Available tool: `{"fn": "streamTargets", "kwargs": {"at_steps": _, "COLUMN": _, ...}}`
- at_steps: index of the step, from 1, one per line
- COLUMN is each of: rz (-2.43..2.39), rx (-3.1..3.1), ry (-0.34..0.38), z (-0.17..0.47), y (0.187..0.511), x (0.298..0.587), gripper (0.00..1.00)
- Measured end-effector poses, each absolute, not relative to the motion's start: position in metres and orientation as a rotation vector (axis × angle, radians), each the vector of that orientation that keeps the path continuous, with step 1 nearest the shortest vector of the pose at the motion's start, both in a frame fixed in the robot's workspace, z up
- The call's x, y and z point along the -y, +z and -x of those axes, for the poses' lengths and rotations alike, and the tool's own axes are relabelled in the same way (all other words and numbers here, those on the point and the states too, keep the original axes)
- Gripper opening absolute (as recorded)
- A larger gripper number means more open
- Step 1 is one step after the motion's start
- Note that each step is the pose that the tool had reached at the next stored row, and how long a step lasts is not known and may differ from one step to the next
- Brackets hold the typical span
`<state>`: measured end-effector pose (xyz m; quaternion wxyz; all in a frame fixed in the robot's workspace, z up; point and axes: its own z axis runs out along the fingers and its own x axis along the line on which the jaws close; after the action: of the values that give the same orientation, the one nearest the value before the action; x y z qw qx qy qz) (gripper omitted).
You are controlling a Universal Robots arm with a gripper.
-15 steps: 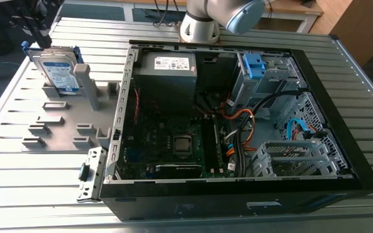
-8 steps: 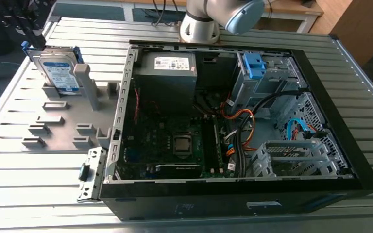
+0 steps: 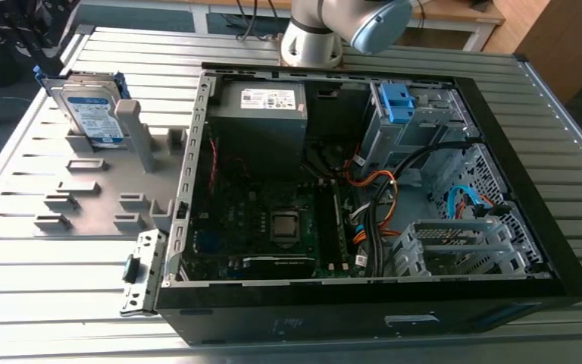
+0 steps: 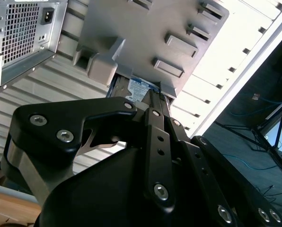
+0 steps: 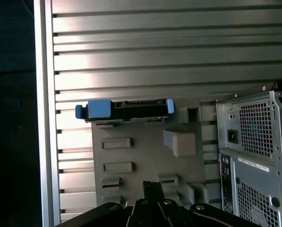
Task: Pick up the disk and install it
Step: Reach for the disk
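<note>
silver disk (image 3: 91,114) stands in its grey rack (image 3: 99,193), unpicked; our hand (image 5: 153,185) hovers closed and empty, so nothing is installed.

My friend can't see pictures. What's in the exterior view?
The disk, silver with a blue frame, stands upright in a grey holder at the exterior view's left. Beside it, an open computer case lies on a slatted metal table, with a robot arm behind.
</note>
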<state>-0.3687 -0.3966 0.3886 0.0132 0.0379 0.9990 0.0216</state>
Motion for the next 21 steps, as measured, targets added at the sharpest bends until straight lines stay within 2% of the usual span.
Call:
{"fn": "streamTargets", "kwargs": {"at_steps": 13, "rz": -0.118, "rx": -3.112, "ry": 0.065, "z": 0.373, "y": 0.365, "x": 0.377, "gripper": 0.11}}
{"fn": "streamTargets", "kwargs": {"at_steps": 21, "rz": -0.118, "rx": -3.112, "ry": 0.064, "z": 0.375, "y": 0.36, "x": 0.374, "gripper": 0.11}}
